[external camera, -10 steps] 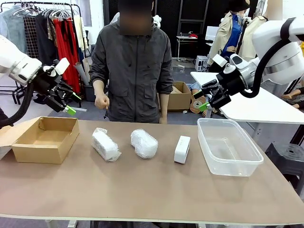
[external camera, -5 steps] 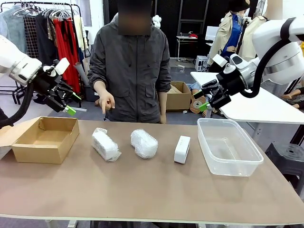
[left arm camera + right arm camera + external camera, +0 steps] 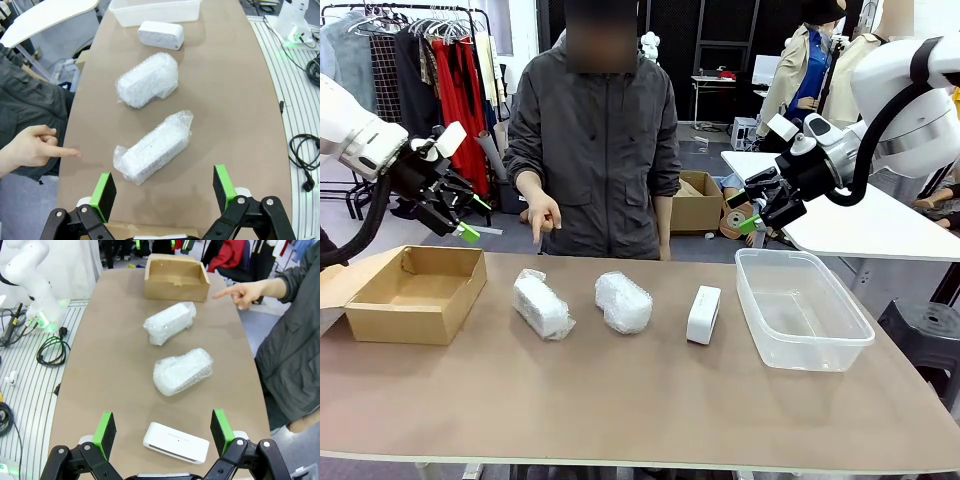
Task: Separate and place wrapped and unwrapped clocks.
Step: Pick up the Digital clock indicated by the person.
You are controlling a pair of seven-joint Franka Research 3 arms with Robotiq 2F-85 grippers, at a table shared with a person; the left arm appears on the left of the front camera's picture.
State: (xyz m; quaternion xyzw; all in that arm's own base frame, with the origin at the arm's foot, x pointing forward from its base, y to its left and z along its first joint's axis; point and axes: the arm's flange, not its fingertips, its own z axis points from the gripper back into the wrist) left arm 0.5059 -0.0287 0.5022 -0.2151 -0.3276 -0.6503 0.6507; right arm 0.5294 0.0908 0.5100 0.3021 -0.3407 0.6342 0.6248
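Plainly left pincer (image 3: 473,218) and right pincer (image 3: 745,211) gape; hand (image 3: 542,213) points near blocky bundle (image 3: 542,305)

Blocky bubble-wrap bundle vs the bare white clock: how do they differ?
The blocky bundle is sheathed in bubble wrap; the bare clock shows smooth white plastic. The blocky bundle is larger than the bare clock. The blocky bundle lies nearer the cardboard box; the bare clock sits beside the clear tub. Both are white, on the table.
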